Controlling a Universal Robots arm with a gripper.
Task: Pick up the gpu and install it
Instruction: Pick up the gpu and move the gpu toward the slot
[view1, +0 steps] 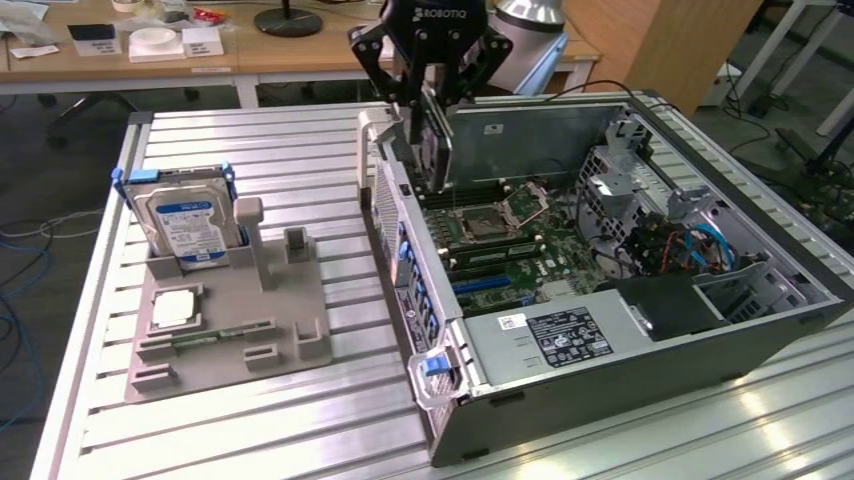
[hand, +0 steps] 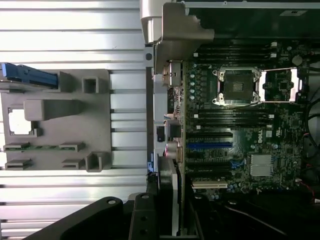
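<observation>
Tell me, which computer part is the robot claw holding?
The gpu: the thin dark card hanging in the gripper above the open case. The hard drive and memory stick sit in the grey holder.

Overall: bright, even indoor light from above.
Glare: white streaks on the aluminium table (view1: 774, 430) slats.
Shadows: soft beside the grey fixture (view1: 287, 300); deeper inside the computer case (view1: 627, 395).
Darkest: gripper (view1: 434, 115) and gpu (view1: 437, 165), near-black.
Wrist view: table washed out, motherboard (hand: 235, 125) dim.

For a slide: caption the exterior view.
Gripper holds the gpu on edge over the open case; hard drive stands in a holder.
</observation>
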